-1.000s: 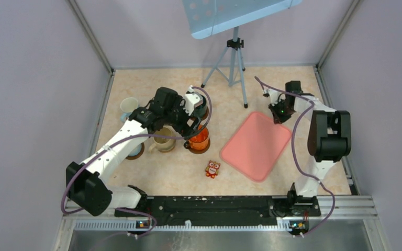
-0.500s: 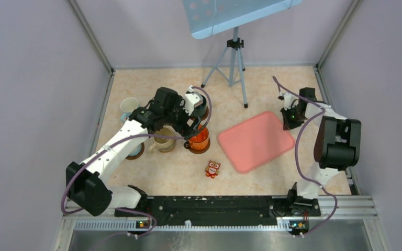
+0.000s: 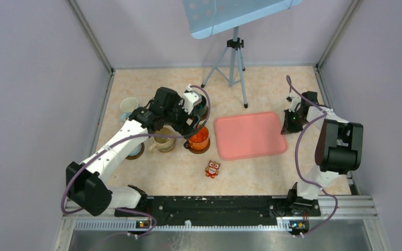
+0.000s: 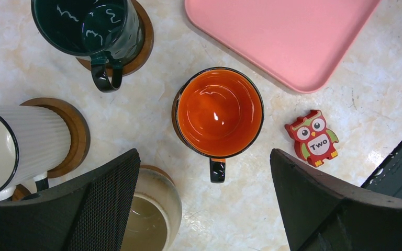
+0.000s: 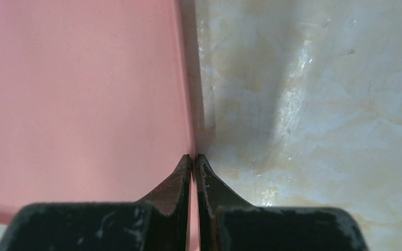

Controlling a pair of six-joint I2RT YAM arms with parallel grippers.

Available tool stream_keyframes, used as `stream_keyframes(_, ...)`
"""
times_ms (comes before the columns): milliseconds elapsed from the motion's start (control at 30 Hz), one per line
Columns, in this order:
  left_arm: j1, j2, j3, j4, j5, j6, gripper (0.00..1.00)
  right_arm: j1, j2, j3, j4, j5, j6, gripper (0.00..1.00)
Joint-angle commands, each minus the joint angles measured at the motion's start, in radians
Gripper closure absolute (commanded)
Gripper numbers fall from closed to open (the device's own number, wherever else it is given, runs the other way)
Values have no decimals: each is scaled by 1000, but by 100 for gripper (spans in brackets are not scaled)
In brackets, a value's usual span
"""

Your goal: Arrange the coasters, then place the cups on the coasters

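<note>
My left gripper (image 4: 203, 172) hangs open above the orange cup (image 4: 220, 112), its fingers wide on either side of the cup's handle and nothing between them. The orange cup stands on a coaster (image 3: 199, 150). The dark green cup (image 4: 89, 26) sits on a brown coaster (image 4: 141, 42), and the white ribbed cup (image 4: 21, 141) on another coaster (image 4: 76, 130). The beige cup (image 4: 152, 219) is partly hidden by my left finger. My right gripper (image 5: 194, 156) is shut on the rim of the pink tray (image 5: 84, 94) at its right edge (image 3: 282, 125).
A red owl figure (image 3: 212, 169) stands in front of the orange cup. Another white cup (image 3: 129, 104) stands at the far left of the table. A tripod (image 3: 234, 68) stands at the back, behind the tray. Walls enclose the table on three sides.
My right gripper has swung toward the front and slightly to the right with the pink tray's rim in it, turning the tray from a diagonal lie to nearly square with the table. The left arm has not moved.
</note>
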Motion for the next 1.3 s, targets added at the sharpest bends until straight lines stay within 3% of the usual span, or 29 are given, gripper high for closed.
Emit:
stream_keyframes(0, 7, -33, 3, 40, -17, -13, 1, -6, -52, -21, 9, -8, 144, 100)
stream_keyframes(333, 12, -39, -10, 42, -17, -15, 1, -5, -88, -60, 48, 30, 252, 100)
stream_keyframes(600, 18, -38, -12, 37, -18, -11, 1, -3, -92, -63, 58, -17, 231, 97)
stream_keyframes(667, 24, -34, -7, 31, -11, -13, 1, -3, -97, -51, 44, -18, 231, 91)
stream_keyframes(700, 40, -21, 11, 8, 12, -15, 1, -4, -113, -31, 24, -23, 229, 79)
stream_keyframes(867, 106, 13, 63, -37, 69, -7, 1, -6, -170, 24, 2, -64, 222, 38)
stream_keyframes(933, 148, 26, 93, -59, 96, 1, 1, -6, -192, 60, -14, -71, 216, 26)
stream_keyframes(1267, 500, 132, 291, -165, 267, 134, 1, -6, -255, 295, -161, -180, 73, 18)
